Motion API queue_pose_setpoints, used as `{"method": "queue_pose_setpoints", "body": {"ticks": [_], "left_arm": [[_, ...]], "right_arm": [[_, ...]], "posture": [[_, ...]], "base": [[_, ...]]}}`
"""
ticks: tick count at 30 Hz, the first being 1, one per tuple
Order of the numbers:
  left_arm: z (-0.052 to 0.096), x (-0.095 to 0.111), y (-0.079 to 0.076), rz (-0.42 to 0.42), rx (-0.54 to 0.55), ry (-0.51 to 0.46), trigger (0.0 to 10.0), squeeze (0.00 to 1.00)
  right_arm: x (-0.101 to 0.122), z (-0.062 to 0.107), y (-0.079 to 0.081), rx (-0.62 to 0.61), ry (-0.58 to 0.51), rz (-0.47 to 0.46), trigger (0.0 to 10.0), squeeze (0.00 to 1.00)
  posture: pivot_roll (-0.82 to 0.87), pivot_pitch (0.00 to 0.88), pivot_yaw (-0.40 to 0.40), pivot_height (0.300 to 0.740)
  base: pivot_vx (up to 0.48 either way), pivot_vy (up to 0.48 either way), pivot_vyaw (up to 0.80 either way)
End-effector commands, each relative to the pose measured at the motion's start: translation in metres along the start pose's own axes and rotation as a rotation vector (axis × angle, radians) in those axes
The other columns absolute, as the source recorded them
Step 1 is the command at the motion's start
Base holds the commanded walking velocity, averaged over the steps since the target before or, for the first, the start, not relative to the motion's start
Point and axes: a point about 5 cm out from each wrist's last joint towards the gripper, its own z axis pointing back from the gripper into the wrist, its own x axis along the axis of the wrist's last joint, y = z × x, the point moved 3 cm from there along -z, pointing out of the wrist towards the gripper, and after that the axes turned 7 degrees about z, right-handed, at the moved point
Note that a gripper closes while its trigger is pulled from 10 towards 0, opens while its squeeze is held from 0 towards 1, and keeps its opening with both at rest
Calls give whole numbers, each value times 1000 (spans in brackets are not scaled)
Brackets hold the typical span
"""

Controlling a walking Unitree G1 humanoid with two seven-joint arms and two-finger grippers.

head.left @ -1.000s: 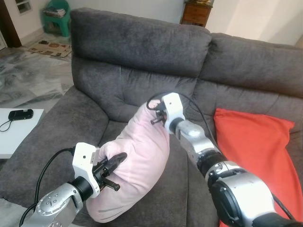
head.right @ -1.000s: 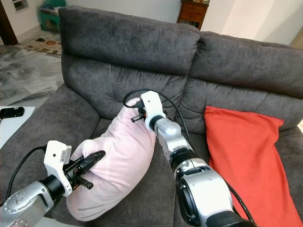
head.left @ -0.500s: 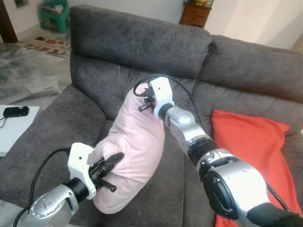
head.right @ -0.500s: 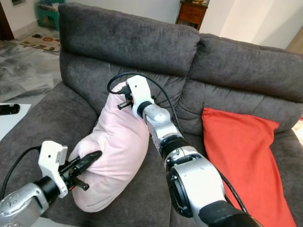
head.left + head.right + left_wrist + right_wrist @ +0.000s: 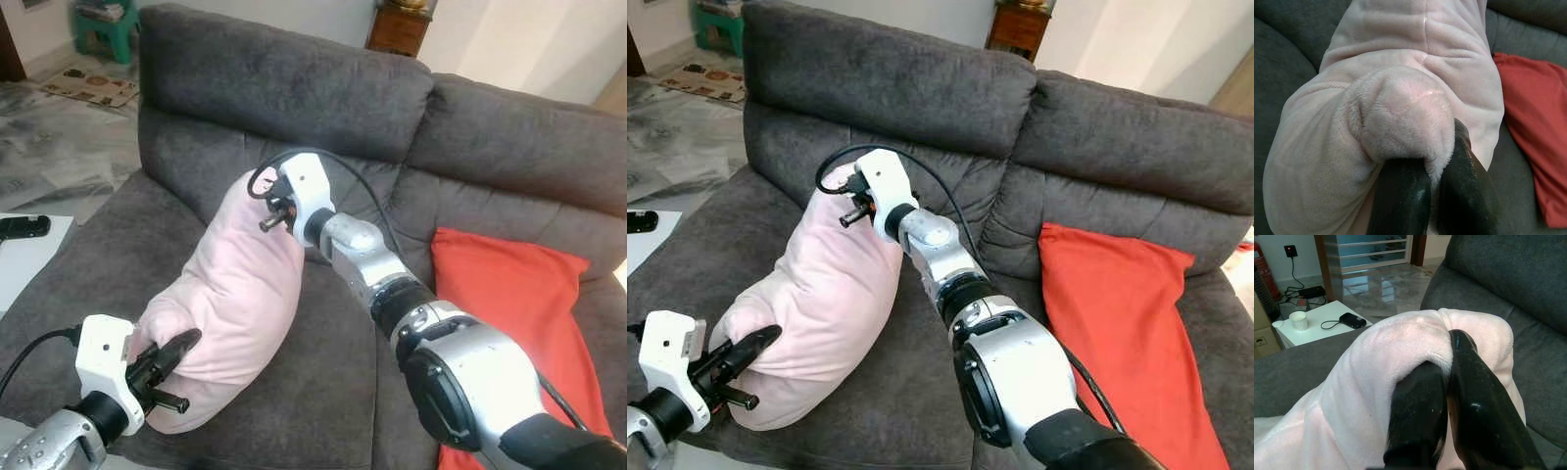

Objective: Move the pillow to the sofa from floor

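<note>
Pink pillow (image 5: 230, 289) pinched by left end effector (image 5: 1427, 169) and right end effector (image 5: 1447, 377).

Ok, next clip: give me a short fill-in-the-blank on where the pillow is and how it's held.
1. The pink pillow lies on the seat of the grey ____.
2. The left gripper and the right gripper are each ____ on a fold of the pillow.
3. The cushion beside the pillow, on the robot's right, is ____ in colour.

Missing words: sofa; shut; red
</note>
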Motion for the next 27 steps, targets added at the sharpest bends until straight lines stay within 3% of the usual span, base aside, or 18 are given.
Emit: {"method": "queue_pose_setpoints", "body": {"ticks": [1,2,18,19,20,21,27], "left_arm": [[-5,6,-13,-14,-63,-28,10000,0],[-5,5,-14,-11,-65,-25,10000,0],[-10,-14,-10,4,-40,37,10000,0],[-11,-15,-9,6,-33,38,10000,0],[-11,-16,-8,6,-30,38,10000,0],[-11,-17,-7,6,-24,39,10000,0],[-17,-21,5,2,61,34,10000,0]], "right_arm": [[19,-4,4,32,-69,12,10000,957],[18,-4,4,35,-68,10,10000,1000],[10,-2,4,41,-48,19,10000,1000],[8,-2,4,35,-41,26,10000,71],[8,-1,4,33,-38,30,10000,71],[6,-1,3,30,-33,34,10000,0],[0,5,-11,-54,-19,20,10000,0]], "posture": [[267,0,-225,740],[265,0,-225,740],[252,9,-224,740],[249,12,-224,740],[249,12,-224,740],[249,13,-224,740],[242,16,-220,740]], "base": [[0,0,0],[0,0,0],[0,0,0],[0,0,0],[0,0,0],[0,0,0],[0,0,0]]}}
